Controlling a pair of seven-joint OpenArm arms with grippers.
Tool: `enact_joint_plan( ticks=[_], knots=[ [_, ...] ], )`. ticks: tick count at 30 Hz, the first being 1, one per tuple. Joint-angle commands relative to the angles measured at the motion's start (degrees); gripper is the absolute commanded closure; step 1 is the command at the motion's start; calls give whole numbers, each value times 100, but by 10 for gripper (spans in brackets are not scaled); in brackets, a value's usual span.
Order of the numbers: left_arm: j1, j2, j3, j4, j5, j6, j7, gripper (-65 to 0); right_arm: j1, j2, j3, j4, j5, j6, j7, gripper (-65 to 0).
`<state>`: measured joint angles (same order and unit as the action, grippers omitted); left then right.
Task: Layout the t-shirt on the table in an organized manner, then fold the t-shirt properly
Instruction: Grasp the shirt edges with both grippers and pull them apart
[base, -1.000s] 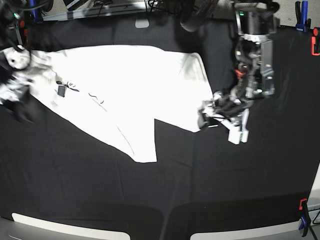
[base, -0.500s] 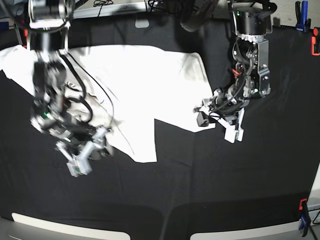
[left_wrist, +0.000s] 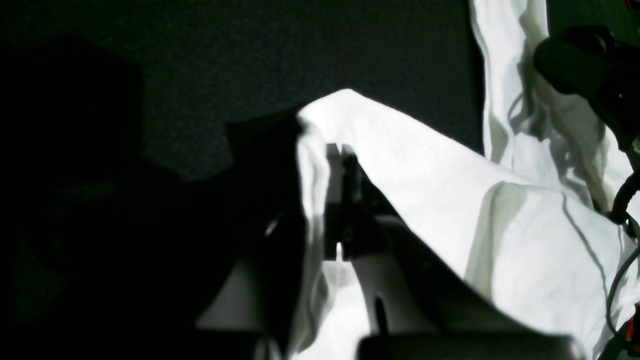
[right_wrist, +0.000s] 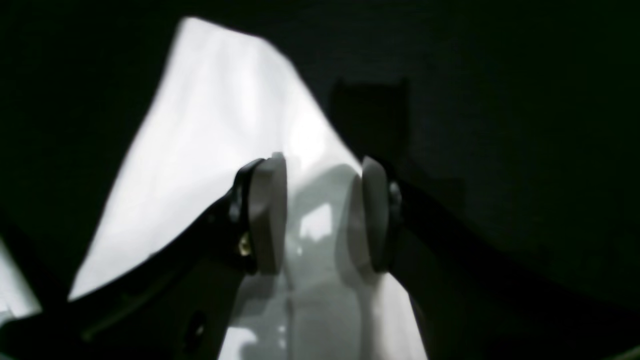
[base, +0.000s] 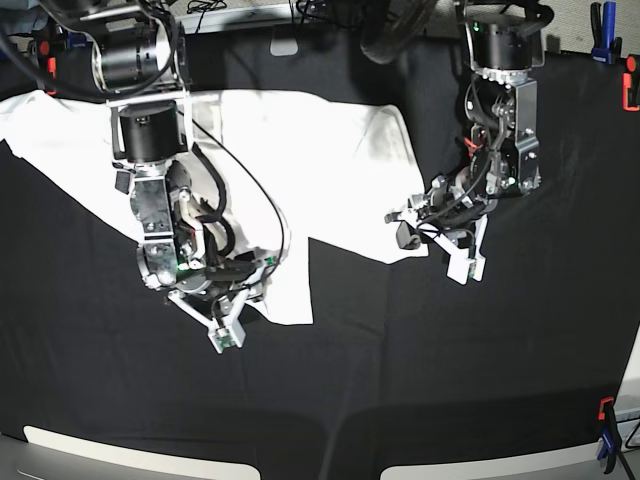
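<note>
The white t-shirt (base: 300, 150) lies spread across the back of the black-clothed table (base: 420, 380), plain side up. My left gripper (base: 405, 230) is at the shirt's right corner. In the left wrist view that gripper (left_wrist: 340, 200) is shut on a raised fold of the t-shirt (left_wrist: 525, 240). My right gripper (base: 255, 275) hovers over the shirt's lower flap. In the right wrist view it (right_wrist: 320, 215) stands open, its pads (right_wrist: 267, 215) either side of the white t-shirt (right_wrist: 210, 125), with nothing between them.
Orange and blue clamps (base: 607, 30) (base: 607, 435) hold the black cloth at the right edge. Cables and equipment run along the far edge (base: 285, 45). Black table cloth (left_wrist: 250, 50) (right_wrist: 500, 100) surrounds the shirt.
The right arm swung from the far left down over the shirt's lower flap. The left gripper closed on the shirt's right corner and shifted slightly left.
</note>
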<state>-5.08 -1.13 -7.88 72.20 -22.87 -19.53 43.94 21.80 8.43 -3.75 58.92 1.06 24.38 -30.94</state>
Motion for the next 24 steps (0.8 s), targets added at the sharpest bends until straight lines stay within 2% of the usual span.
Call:
enact_joint_plan(
  ticks=[1, 6, 9, 13, 18, 19, 21, 24],
  knots=[
    [-50, 0, 9, 31, 33, 42, 107, 0, 184, 17, 13, 94, 37, -2, 140, -243],
    [-48, 0, 9, 31, 35, 42, 162, 0, 181, 17, 15, 46, 31, -85, 125, -144],
    [-48, 0, 9, 31, 33, 42, 256, 0, 186, 13, 15, 48, -208, -448, 101, -138],
    [-48, 0, 9, 31, 33, 42, 295, 0, 184, 17, 15, 48, -560, -494, 114, -138],
    [-48, -2, 9, 31, 33, 42, 295, 0, 149, 11, 13, 48, -186, -605, 236, -135],
    [-50, 0, 9, 31, 35, 42, 295, 0, 131, 9, 13, 48, -170, -629, 264, -118],
    [-52, -2, 9, 31, 35, 39, 264, 0, 120, 11, 13, 48, -173, -645, 262, -5],
    [-81, -28, 9, 31, 90, 39, 247, 0, 138, 17, 15, 48, -243, -645, 273, 0]
  ],
)
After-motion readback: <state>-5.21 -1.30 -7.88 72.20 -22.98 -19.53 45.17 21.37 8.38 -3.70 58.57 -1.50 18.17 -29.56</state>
